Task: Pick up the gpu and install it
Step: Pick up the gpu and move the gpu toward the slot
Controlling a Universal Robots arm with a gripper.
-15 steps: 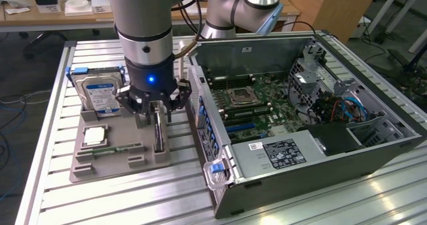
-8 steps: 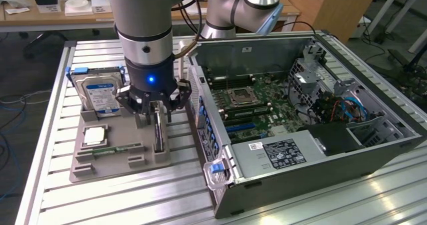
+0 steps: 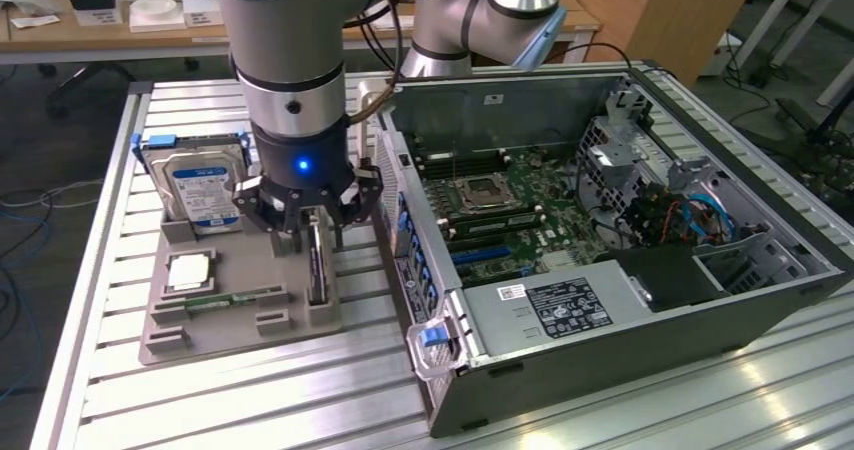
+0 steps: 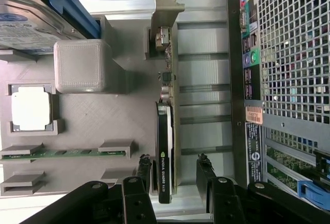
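Gpu (image 4: 165, 147) stands on its long edge in a slot of the grey holder (image 3: 200, 335), with its silvery bracket (image 4: 164, 7) at the end away from the claw; the holder lies on the slatted bench (image 3: 267, 400), just beside the open computer case (image 3: 601, 230). Claw (image 4: 174, 171) is open, its fingers straddling the card's other end with a gap on each side and nothing gripped; the card sits nearer one finger than the other. Risks, as I judge them: closing off-centre could shove the card sideways and jam it in its slot; a grip so near one end may let it tilt or slip; the hard drive (image 3: 200, 185) and the case wall stand close.
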